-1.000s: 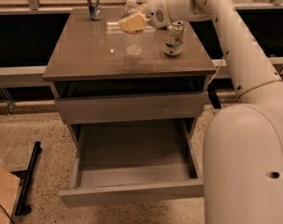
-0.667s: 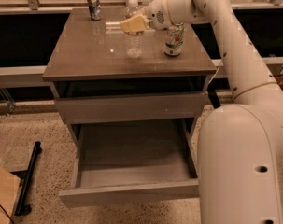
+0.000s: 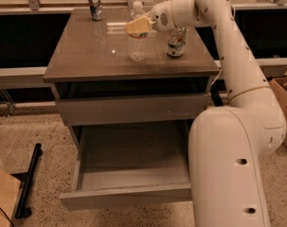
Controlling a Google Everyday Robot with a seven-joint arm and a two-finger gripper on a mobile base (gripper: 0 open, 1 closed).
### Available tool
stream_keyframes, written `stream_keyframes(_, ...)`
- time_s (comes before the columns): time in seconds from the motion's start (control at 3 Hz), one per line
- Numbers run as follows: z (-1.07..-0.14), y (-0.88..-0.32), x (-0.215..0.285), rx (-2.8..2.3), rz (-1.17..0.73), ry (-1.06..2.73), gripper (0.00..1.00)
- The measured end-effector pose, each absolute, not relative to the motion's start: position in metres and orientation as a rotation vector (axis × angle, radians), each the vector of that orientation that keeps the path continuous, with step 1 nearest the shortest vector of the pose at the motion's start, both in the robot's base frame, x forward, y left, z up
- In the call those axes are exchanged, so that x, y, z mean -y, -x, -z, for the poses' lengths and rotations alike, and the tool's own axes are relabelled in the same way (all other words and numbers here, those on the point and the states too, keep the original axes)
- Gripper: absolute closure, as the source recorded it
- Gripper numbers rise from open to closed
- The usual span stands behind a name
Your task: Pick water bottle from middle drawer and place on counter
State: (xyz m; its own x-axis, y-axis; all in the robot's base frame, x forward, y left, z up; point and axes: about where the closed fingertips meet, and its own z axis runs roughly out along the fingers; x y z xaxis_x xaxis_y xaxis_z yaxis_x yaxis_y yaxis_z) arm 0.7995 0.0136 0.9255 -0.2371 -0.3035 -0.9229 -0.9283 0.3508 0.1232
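Note:
The water bottle (image 3: 137,44), clear with a white cap, stands upright on the counter (image 3: 86,56), near its middle. My gripper (image 3: 136,26) reaches in from the right and is opening around the water bottle at its shoulder, with a beige finger (image 3: 139,25) across the front of it. The middle drawer (image 3: 129,195) is pulled open below the counter, and its grey floor shows nothing on it.
A dark silvery can (image 3: 94,4) stands at the counter's back left. A white-and-green can (image 3: 176,41) stands just right of the bottle, under my arm. A closed drawer front (image 3: 133,109) sits above the open drawer. My arm's base (image 3: 228,169) stands right of the drawer.
My gripper and the bottle have sunk slightly towards the counter. The cans and the drawer have not moved.

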Motion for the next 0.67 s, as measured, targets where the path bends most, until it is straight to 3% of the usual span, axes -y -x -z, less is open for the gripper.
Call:
stream_keyframes(0.33, -0.9266, -0.8002, -0.0131, -1.741, -0.899, 1.096, 0.14)
stream_keyframes(0.67, -0.9248, -0.8004, -0.0163, -1.742, -0.903, 1.099, 0.0)
